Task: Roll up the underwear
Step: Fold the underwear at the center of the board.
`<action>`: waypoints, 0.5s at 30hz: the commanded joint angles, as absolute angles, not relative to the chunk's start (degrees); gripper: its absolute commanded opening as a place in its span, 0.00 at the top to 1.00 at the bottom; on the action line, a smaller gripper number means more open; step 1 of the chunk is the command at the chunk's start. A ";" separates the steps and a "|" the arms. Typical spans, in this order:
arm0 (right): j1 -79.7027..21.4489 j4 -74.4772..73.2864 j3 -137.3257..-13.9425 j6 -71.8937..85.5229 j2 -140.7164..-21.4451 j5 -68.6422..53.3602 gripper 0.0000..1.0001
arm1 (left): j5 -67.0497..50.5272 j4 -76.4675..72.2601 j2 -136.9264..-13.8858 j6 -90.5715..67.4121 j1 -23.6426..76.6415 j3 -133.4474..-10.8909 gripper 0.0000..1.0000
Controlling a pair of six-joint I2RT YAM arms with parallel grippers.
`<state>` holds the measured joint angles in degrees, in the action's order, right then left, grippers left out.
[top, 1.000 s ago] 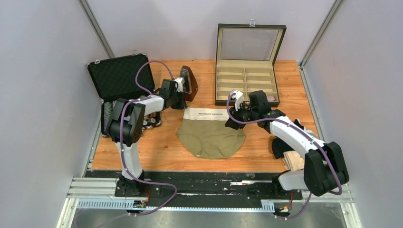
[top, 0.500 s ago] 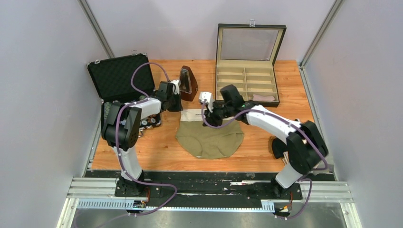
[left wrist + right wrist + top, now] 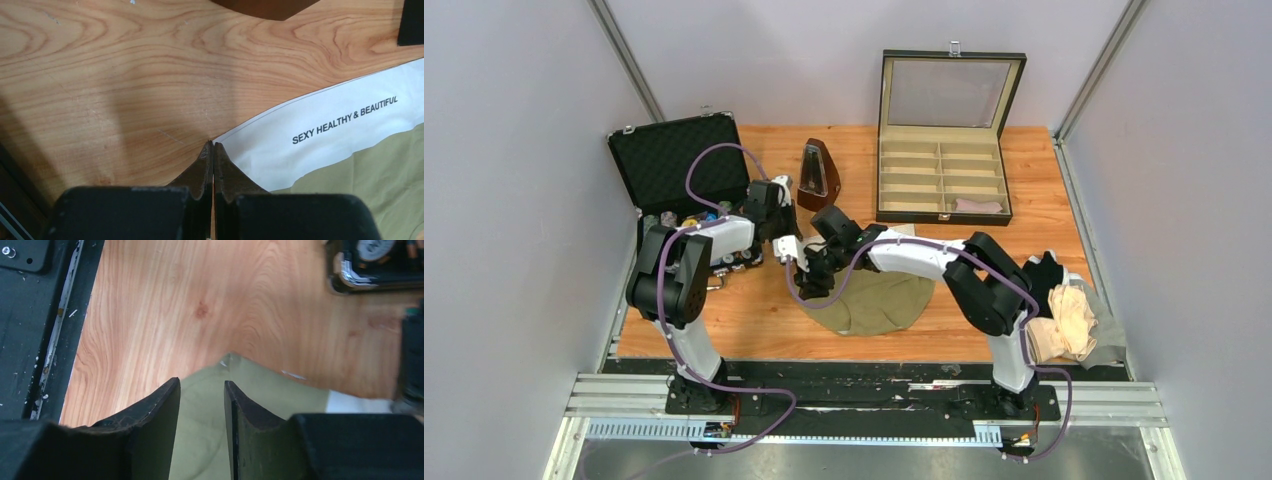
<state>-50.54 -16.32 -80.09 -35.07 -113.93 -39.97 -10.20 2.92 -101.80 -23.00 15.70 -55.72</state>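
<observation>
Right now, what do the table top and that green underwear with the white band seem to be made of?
Table top: wood or wood-look laminate, matte, with flowing grain lines. Olive underwear: soft thin cloth, perhaps cotton; it lies limp and flat. Waistband: smooth white band, probably elastic, with printed lettering.
</observation>
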 commanded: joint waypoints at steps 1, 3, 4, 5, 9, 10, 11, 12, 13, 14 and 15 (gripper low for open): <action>-52.06 -11.96 -83.04 -36.91 -116.19 -39.92 0.60 | -10.23 1.11 -98.79 -25.07 15.23 -56.29 1.00; -52.41 -11.22 -83.78 -36.23 -117.12 -39.18 0.59 | -10.41 1.14 -98.81 -25.22 15.13 -56.57 1.00; -52.58 -10.98 -84.29 -35.87 -117.64 -38.48 0.59 | -10.49 1.19 -98.84 -25.44 15.05 -56.77 1.00; -52.83 -10.68 -84.63 -35.72 -118.09 -37.63 0.58 | -10.47 1.21 -98.78 -25.55 15.04 -56.86 1.00; -53.67 -8.84 -84.67 -35.39 -119.25 -35.27 0.57 | -9.69 1.51 -98.77 -26.60 14.95 -57.15 1.00; -53.84 -8.64 -84.80 -35.30 -119.61 -34.92 0.57 | -9.64 1.68 -98.83 -26.93 14.94 -57.31 1.00; -54.04 -8.24 -84.74 -35.14 -119.87 -34.59 0.57 | -9.77 1.96 -98.85 -27.09 14.94 -57.44 1.00; -54.24 -8.04 -84.73 -35.00 -120.09 -34.47 0.57 | -9.89 2.17 -98.98 -27.43 14.94 -57.69 1.00; -54.39 -7.96 -84.75 -34.94 -120.45 -34.35 0.56 | -10.10 2.47 -99.10 -27.60 14.94 -57.80 1.00; -54.49 -7.92 -84.88 -34.78 -120.76 -34.32 0.56 | -10.19 2.51 -99.31 -27.88 14.94 -57.91 1.00; -54.57 -7.93 -85.04 -34.66 -120.96 -34.48 0.56 | -10.26 2.61 -99.36 -28.00 14.90 -58.00 1.00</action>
<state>-53.52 -11.00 -82.83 -35.00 -119.39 -34.74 -10.17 2.79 -101.54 -25.96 15.42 -55.83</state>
